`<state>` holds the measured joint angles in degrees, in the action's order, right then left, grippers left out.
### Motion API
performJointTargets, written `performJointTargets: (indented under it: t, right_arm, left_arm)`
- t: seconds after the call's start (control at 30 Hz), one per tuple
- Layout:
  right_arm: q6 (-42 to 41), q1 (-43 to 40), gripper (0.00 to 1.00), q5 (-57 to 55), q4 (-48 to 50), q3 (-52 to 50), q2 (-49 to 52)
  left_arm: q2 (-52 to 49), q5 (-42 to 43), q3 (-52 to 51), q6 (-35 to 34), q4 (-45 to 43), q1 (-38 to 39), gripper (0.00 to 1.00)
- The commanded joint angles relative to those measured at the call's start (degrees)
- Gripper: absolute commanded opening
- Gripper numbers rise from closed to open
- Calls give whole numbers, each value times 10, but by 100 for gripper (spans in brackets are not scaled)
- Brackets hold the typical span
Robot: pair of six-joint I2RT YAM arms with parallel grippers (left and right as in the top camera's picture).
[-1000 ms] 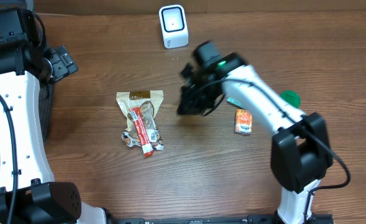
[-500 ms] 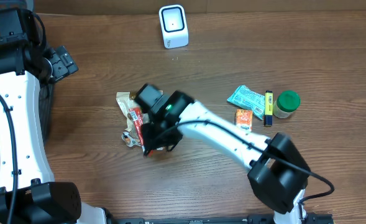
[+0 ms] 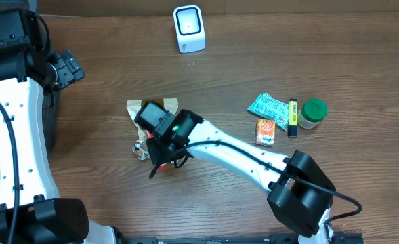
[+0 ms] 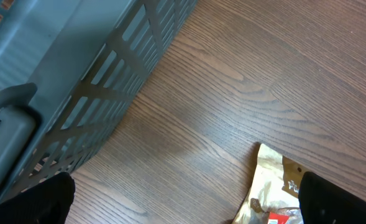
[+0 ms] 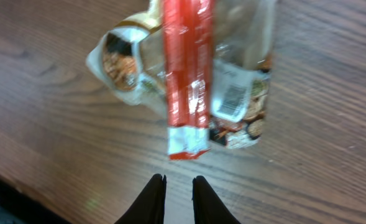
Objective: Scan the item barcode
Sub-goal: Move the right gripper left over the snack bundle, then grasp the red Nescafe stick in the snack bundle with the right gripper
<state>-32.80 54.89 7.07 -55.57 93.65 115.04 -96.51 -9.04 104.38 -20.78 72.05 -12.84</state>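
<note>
A white barcode scanner [image 3: 189, 28] stands at the table's far edge. A clear snack bag [image 3: 160, 106] lies left of centre, mostly under my right arm. The right wrist view shows that bag [image 5: 245, 74] with a barcode label [image 5: 234, 99] and a red stick pack [image 5: 186, 81] lying on it. My right gripper [image 5: 178, 180] hovers just short of the red pack's end, its fingers a narrow gap apart with only table between them; overhead it [image 3: 153, 171] points toward the front edge. My left gripper [image 4: 186, 199] is wide open and empty, high at the left [image 3: 67, 68].
A grey slatted basket [image 4: 77, 81] sits at the left edge. On the right lie a green packet [image 3: 268, 106], an orange packet [image 3: 265, 131], a yellow-and-black tube [image 3: 292, 116] and a green-lidded jar [image 3: 313, 112].
My right arm swung from the table's centre leftward and down over the snack bag. Its jaws widened on the way and have narrowed again. The left arm stayed still.
</note>
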Motion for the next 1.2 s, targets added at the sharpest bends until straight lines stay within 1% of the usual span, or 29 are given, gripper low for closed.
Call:
performJointTargets:
  t: [0.0, 0.03, 0.2, 0.27, 0.33, 0.43, 0.7, 0.97, 1.17]
  right_arm:
    - [36, -22, 17, 42, 16, -31, 1]
    - [59, -30, 19, 74, 27, -47, 1]
    - [97, -54, 22, 140, 78, -96, 1]
    - [113, -64, 25, 177, 101, -109, 1]
    - [135, -75, 32, 230, 133, -123, 1]
    - [148, -85, 33, 275, 163, -138, 1]
    - [153, -90, 35, 269, 224, -181, 1]
    - [153, -93, 43, 239, 255, -195, 1]
    - [146, -93, 45, 241, 299, -224, 2]
  left_arm:
    - [10, -4, 11, 7, -1, 1, 100]
    - [10, -4, 11, 7, -1, 1, 100]
    - [10, -4, 11, 7, -1, 1, 100]
    - [10, -4, 11, 7, -1, 1, 100]
    - [10, -4, 11, 7, -1, 1, 100]
    - [10, -4, 11, 7, -1, 1, 100]
    - [10, -4, 11, 7, -1, 1, 100]
    - [10, -4, 11, 7, -1, 1, 100]
    - [10, -4, 11, 7, -1, 1, 100]
